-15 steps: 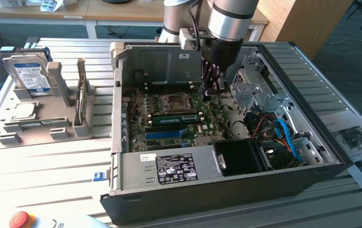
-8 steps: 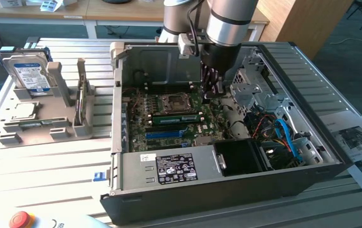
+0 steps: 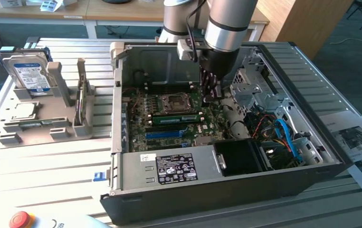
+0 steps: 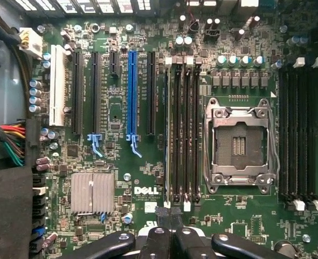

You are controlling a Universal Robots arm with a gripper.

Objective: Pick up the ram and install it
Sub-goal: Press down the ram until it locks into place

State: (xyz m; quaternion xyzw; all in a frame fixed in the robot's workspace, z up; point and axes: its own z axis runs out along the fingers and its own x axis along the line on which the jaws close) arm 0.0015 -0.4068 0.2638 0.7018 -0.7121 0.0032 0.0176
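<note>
The ram is a long green stick standing on edge in a memory slot just in front of the CPU socket, inside the open computer case. My gripper hangs inside the case above the motherboard, slightly toward the exterior view's right of the socket and apart from the ram. Its dark fingers are shut with nothing between them. In the wrist view the shut gripper points down at the motherboard, in line with the bank of black memory slots beside the CPU socket.
A long blue slot and black expansion slots lie beside the memory bank. The power supply and cable bundles crowd the case's front. On the exterior view's left, a grey fixture holds a hard drive.
</note>
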